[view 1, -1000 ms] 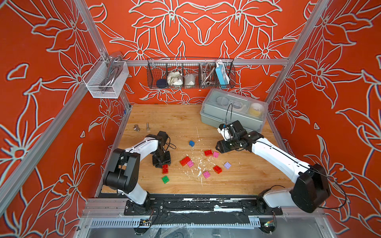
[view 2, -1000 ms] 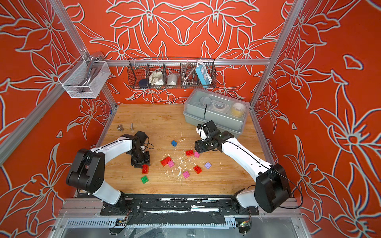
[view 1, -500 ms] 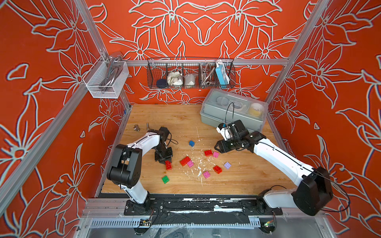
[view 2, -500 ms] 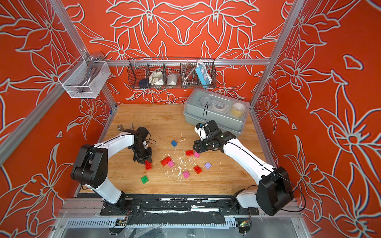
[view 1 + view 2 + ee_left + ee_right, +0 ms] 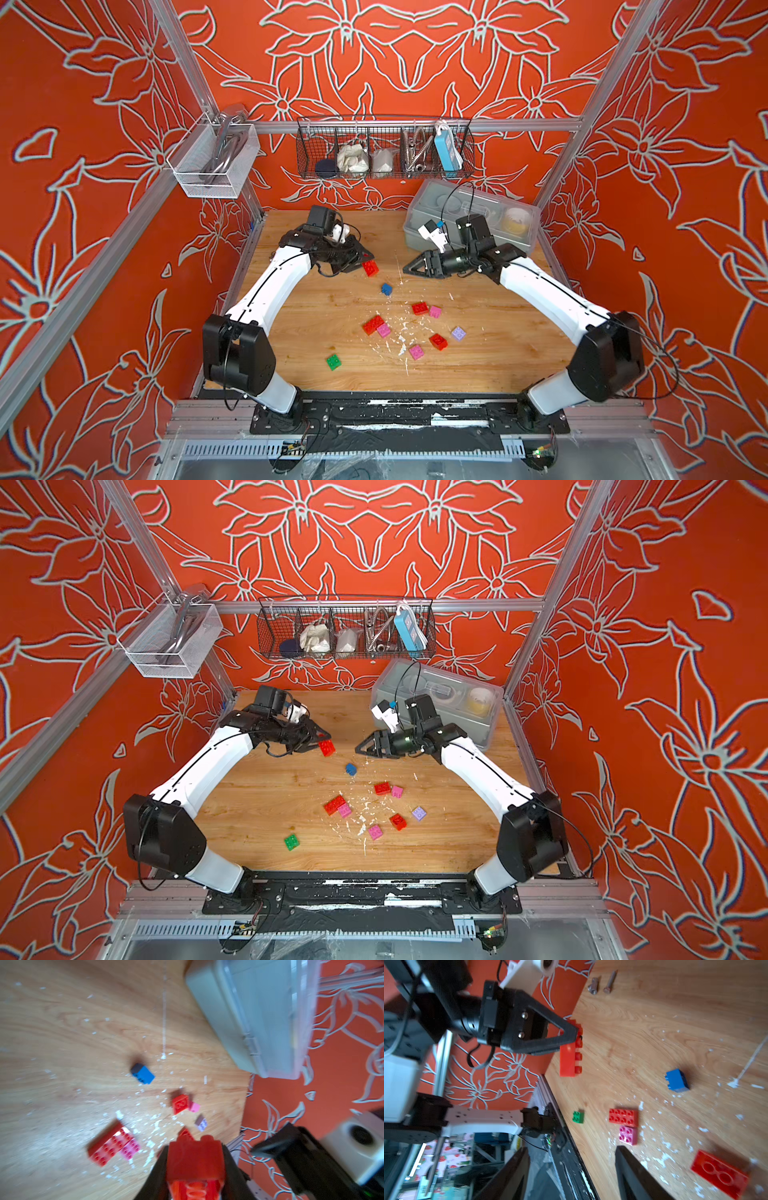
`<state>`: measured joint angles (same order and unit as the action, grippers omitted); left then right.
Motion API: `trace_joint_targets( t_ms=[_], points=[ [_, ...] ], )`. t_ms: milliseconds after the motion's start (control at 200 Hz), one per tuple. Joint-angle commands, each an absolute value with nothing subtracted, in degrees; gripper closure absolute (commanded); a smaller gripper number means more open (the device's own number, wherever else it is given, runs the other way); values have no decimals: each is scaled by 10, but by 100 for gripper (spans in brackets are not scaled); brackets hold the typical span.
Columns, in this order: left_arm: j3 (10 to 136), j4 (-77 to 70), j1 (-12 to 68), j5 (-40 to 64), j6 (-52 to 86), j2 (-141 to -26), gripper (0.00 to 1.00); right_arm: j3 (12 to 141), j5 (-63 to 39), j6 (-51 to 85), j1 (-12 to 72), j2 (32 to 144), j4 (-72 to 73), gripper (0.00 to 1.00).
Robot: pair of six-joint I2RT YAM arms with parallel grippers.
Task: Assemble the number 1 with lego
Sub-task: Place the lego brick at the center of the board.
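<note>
My left gripper (image 5: pixel 365 259) hangs above the back middle of the table, shut on a long red lego brick (image 5: pixel 370 268) that sticks out past its tips. In the left wrist view the brick (image 5: pixel 195 1163) fills the gap between the fingers. My right gripper (image 5: pixel 409 268) faces it from the right, a short gap away, open and empty (image 5: pixel 571 1149). Loose lego lies on the wood below: a blue (image 5: pixel 387 289), a red (image 5: pixel 419 308) beside a pink (image 5: pixel 435 311), a long red (image 5: pixel 372 324) touching a pink (image 5: pixel 383 331), a lilac (image 5: pixel 458 333) and a green (image 5: pixel 333 361).
A grey lidded box (image 5: pixel 521 239) stands at the back right, just behind my right arm. Two metal bolts (image 5: pixel 600 985) lie at the back left. A wire basket (image 5: pixel 384 147) hangs on the back wall, a white mesh basket (image 5: pixel 212 162) on the left rail. White flecks litter the wood.
My left gripper closed on a red brick at the front left, then lifted it toward the back middle. My right gripper rose, turned toward the left one and opened wider.
</note>
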<state>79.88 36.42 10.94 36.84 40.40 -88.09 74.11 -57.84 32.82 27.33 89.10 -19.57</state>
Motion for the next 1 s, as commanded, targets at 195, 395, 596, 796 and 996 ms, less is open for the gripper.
trace_joint_targets(
  t_ms=[195, 395, 596, 796, 996],
  points=[
    [770, 159, 112, 495, 502, -860, 78, 739, -704, 570, 245, 919, 36, 24],
    [753, 78, 112, 543, 545, -855, 78, 745, -730, 661, 240, 928, 135, 30],
    [753, 2, 117, 566, 599, -851, 78, 755, -749, 684, 240, 930, 138, 33],
    [762, -38, 131, 586, 621, -852, 78, 774, -754, 701, 240, 933, 127, 37],
    [766, -59, 143, 599, 626, -856, 79, 781, -755, 720, 241, 938, 122, 40]
  ],
)
